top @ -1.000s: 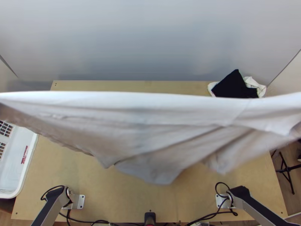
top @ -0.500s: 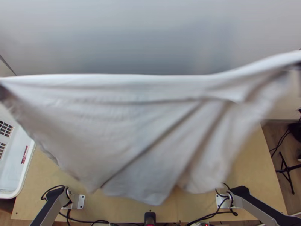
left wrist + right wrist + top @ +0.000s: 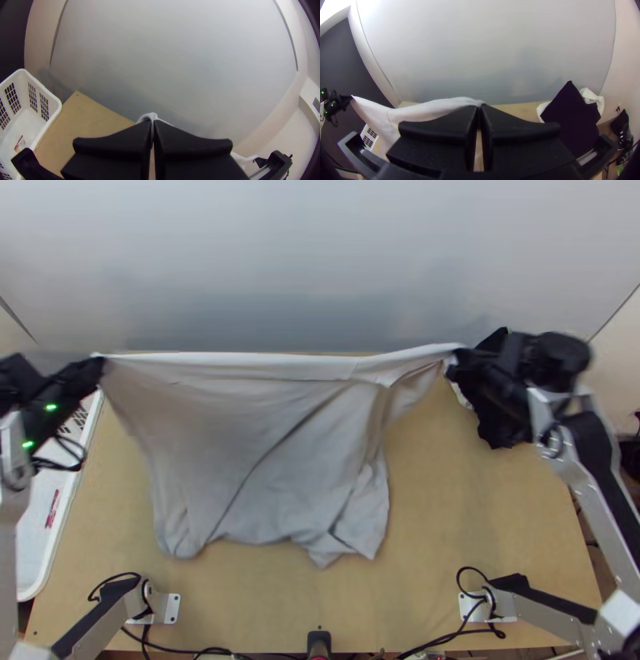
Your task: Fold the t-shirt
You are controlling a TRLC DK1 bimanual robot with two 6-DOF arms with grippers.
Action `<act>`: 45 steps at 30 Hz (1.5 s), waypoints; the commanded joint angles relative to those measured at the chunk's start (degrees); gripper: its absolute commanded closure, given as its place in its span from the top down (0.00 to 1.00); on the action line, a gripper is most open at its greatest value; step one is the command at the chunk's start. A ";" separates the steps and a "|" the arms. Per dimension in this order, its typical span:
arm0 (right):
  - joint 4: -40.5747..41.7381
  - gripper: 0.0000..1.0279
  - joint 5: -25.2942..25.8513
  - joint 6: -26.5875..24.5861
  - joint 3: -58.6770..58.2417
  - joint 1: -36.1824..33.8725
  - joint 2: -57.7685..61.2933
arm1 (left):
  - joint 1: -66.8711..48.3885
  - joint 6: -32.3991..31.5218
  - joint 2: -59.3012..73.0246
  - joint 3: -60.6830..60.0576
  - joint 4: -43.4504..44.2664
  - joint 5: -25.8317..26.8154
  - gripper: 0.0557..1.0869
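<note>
You have brought both grippers down and closer together since the earlier frame: the grey-white t-shirt (image 3: 264, 452), which spread across nearly the whole top view, now hangs narrower and lower, and its bottom edge has drawn back from near the arm bases. Your left gripper (image 3: 100, 364) is clamped on one end of the shirt's upper edge at the far left, its fingers (image 3: 133, 136) pressed together with a bit of cloth pinched at the tips. Your right gripper (image 3: 456, 358) pinches the other end at the far right, also closed, with the fabric between its fingertips. Between them the upper edge runs almost straight, and the body drops toward you in loose diagonal creases over the middle of the tabletop (image 3: 480, 524); you cannot tell how much of it touches the wood. To your far right, a black cloth (image 3: 570, 123) lies with a white cloth (image 3: 596, 98) beneath or behind it, near the right gripper. A white basket (image 3: 58, 532) stands at the left side.
</note>
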 commanded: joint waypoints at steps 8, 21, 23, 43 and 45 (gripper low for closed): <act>18.12 0.03 7.84 -6.15 0.99 0.05 24.08 | -0.58 4.66 17.07 -10.99 19.22 -5.30 0.04; 14.70 0.03 14.61 -5.71 -3.76 7.70 24.25 | -2.25 8.09 36.32 -7.65 25.64 -11.37 0.04; 13.03 0.03 15.66 -5.36 -7.19 9.37 22.14 | -2.95 8.09 37.37 -7.47 25.64 -11.72 0.04; -1.91 0.03 15.49 1.24 -27.75 21.24 4.12 | -0.49 12.75 37.28 -12.31 23.53 -12.42 0.04; -1.91 0.03 14.87 1.24 -29.42 22.03 4.39 | 0.47 13.71 37.11 -13.63 23.53 -12.42 0.04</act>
